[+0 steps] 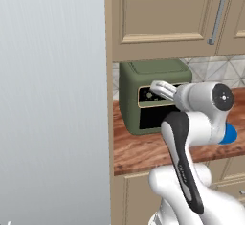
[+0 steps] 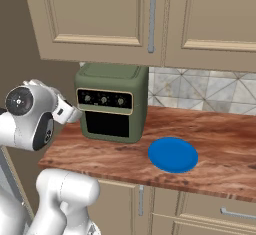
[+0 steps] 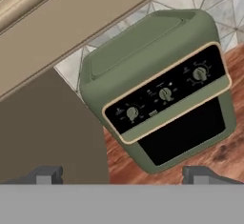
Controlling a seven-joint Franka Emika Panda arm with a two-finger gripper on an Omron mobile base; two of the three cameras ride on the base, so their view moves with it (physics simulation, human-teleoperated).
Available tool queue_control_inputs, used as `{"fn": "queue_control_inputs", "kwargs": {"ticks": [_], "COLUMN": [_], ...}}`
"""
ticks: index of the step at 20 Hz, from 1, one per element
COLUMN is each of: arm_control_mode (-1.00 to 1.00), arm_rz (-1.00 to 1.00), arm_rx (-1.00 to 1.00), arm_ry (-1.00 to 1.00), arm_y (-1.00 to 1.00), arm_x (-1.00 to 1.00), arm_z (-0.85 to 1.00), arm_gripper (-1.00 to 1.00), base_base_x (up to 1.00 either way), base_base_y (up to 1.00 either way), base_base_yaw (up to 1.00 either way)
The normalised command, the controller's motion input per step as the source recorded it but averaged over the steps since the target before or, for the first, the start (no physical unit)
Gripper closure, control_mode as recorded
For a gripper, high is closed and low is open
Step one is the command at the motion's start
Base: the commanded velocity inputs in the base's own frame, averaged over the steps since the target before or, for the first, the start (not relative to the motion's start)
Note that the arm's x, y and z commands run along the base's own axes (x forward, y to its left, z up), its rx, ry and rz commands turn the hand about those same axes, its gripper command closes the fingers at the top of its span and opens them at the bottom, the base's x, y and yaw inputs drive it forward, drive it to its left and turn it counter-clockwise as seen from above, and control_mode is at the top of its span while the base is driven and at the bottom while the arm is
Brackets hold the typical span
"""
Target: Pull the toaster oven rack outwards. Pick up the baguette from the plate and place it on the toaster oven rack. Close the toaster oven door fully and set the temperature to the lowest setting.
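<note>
My gripper (image 2: 75, 113) stands wide and empty, near the oven's (image 2: 112, 104) front left corner, apart from it. The oven sits on the counter (image 2: 210, 129) with its door (image 3: 188, 132) shut; the plate (image 2: 173, 154) beside it looks bare. I judge the knob step is at hand: line up squarely on one knob (image 3: 165, 94), then close gently. The right base view shows the plate; the hand view shows the knobs clearly.

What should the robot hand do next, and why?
Probably reach forward toward the toaster oven. The gripper is open and holds nothing, apart from the oven and pointed at its front. The toaster oven door looks shut and the blue plate is bare, so lowering the temperature knob seems to be what remains; I cannot tell which knob that is.
</note>
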Motion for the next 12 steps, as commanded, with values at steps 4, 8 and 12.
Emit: {"fn": "queue_control_inputs", "kwargs": {"ticks": [4, 8, 12], "arm_control_mode": [-1.00, -1.00, -1.00], "arm_rz": [0.00, 0.00, 0.00], "arm_rx": [0.00, 0.01, 0.09], "arm_ry": [0.03, 0.00, 0.00], "arm_y": [0.00, -0.02, -0.04], "arm_x": [0.00, 0.01, 0.00], "arm_z": [-0.21, -0.08, -0.07], "arm_gripper": [-1.00, -1.00, -1.00], "base_base_x": [0.00, 0.00, 0.00], "base_base_y": [0.00, 0.00, 0.00], "base_base_yaw": [0.00, 0.00, 0.00]}}
